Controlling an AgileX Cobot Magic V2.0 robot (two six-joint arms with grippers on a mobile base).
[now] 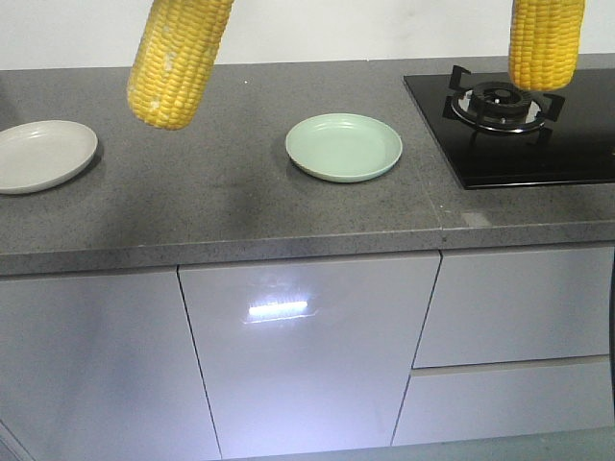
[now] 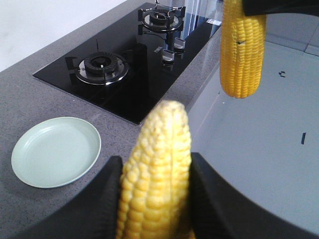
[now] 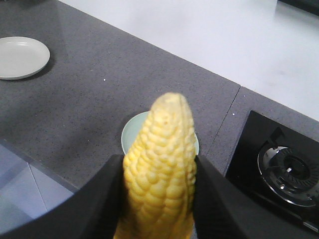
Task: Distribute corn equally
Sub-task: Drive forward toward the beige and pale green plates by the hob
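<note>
2 cobs aloft, none plated yet?

Yes. The left gripper [image 2: 154, 199] is clamped on the left cob [image 1: 178, 58] and the right gripper [image 3: 159, 191] on the right cob [image 1: 546, 43], both hanging above the counter [image 1: 240, 206].

And the plates?

Green plate [image 1: 344, 146] and white plate [image 1: 43, 154] are both bare, so I'd judge all the sharing-out is left. Grey speckled stone, black gas hob [image 1: 577, 144], glossy white cabinets [image 1: 307, 355] below.

Bare counter [image 1: 221, 202] separates white plate [image 1: 38, 156] and green plate [image 1: 344, 146]; burner grate [image 1: 500, 106] rises at right.

A left plate [image 1: 43, 156] and a middle plate [image 1: 344, 146] lie on the counter [image 1: 211, 206], hob [image 1: 577, 144] at right.
</note>
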